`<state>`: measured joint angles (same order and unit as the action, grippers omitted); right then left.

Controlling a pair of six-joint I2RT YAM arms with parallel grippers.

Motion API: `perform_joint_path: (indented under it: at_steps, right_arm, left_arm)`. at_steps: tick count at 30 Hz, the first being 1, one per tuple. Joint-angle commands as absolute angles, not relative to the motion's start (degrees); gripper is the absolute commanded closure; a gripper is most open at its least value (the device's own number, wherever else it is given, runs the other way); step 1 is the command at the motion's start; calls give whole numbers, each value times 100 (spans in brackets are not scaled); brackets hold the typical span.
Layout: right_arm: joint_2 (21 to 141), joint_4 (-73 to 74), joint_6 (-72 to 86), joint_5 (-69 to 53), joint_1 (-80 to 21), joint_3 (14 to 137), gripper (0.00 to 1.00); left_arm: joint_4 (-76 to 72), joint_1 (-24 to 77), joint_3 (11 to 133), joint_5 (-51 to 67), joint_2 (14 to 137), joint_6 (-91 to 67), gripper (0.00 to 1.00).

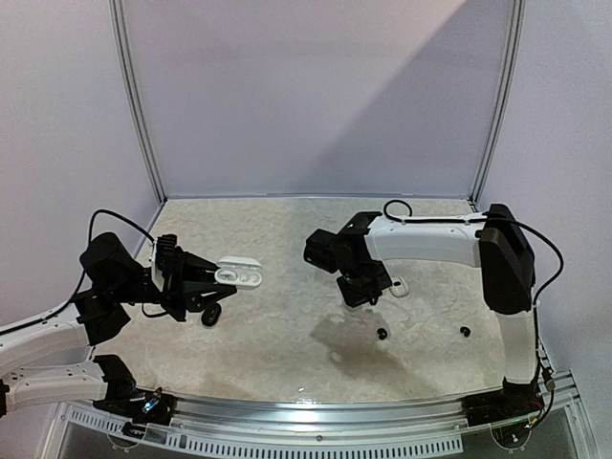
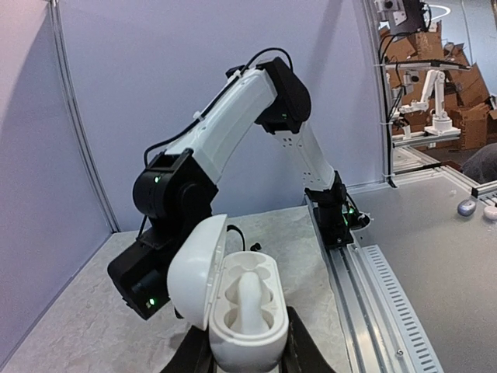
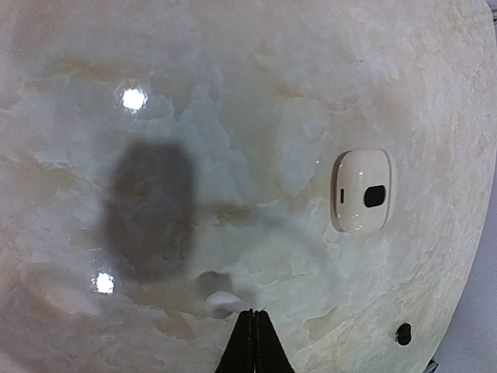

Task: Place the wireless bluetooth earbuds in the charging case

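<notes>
My left gripper (image 1: pixel 218 279) is shut on an open white charging case (image 1: pixel 241 274) and holds it above the table's left side. In the left wrist view the case (image 2: pixel 245 311) sits between my fingers (image 2: pixel 307 353), lid (image 2: pixel 194 272) swung open to the left, and both sockets look empty. My right gripper (image 1: pixel 368 290) hangs above the table's middle, pointing down. In the right wrist view its tips (image 3: pixel 254 315) are pressed together, and a white earbud (image 3: pixel 221 301) lies on the table just to their left. Two black earbuds (image 1: pixel 382 333) (image 1: pixel 465 332) lie on the table.
A small closed white case with a dark oval (image 3: pixel 363 190) lies just right of my right gripper, and it also shows in the top view (image 1: pixel 399 286). A small black object (image 1: pixel 210 316) lies under my left gripper. Purple walls enclose the table.
</notes>
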<state>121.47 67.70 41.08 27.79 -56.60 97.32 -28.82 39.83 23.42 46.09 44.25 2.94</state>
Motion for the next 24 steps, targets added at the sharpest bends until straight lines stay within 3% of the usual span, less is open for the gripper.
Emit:
perform_joint_path:
  at_steps: [1, 13, 18, 24]
  right_arm:
    - [12689, 6854, 4014, 2594, -5658, 10121, 100]
    - [13591, 7045, 3865, 2195, -5861, 10942, 100]
    - [13755, 7096, 3858, 2036, -5973, 11258, 90]
    - [13685, 7130, 3885, 1951, -6012, 11540, 87]
  left_arm:
    - [-2879, 3946, 2259, 4624, 4362, 333, 100]
    - [-2864, 3946, 2255, 4614, 4346, 358, 100]
    - [-2834, 3947, 2275, 4623, 4359, 389, 100]
    - [-2817, 3946, 2276, 4623, 4369, 353, 100]
